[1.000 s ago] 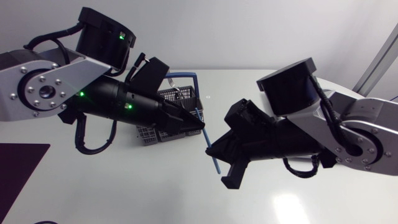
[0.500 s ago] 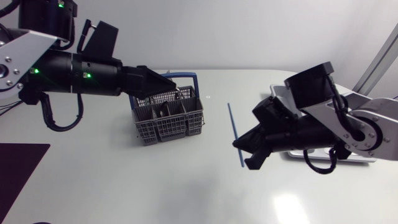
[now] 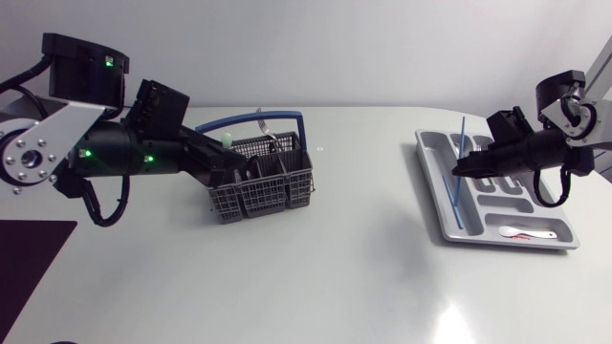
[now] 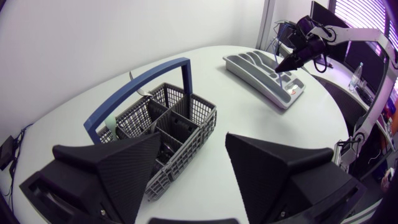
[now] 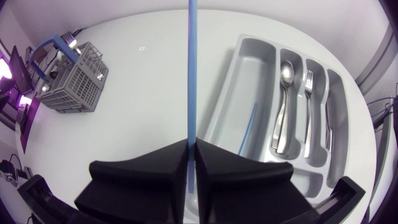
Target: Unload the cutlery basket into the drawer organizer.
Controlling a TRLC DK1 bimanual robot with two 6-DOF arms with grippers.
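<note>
**Stick** (image 5: 192,68): blue, thin, straight and smooth, uniform along its length; it is judged light and slippery. It is pinched between the closed fingers of the right tool (image 5: 191,144) and held over the organizer (image 5: 261,68). From the head view it is seen nearly upright over the outermost long compartment. Whether contact is made cannot be judged. A second stick (image 5: 249,127) is laid in that compartment. A spoon (image 5: 283,102) and a fork (image 5: 308,102) are lodged in the neighbouring ones.

**Left tool** (image 4: 194,138): spread wide, with nothing held, and poised at the basket (image 4: 180,115), in which some cutlery is left.

**Risks:**
- The stick could be pivoted in so narrow a grip.
- If it is released aslant, it may be tipped across a divider or dropped onto the tabletop (image 3: 363,248).
- The basket's wall or handle could be snagged by the left tool.
</note>
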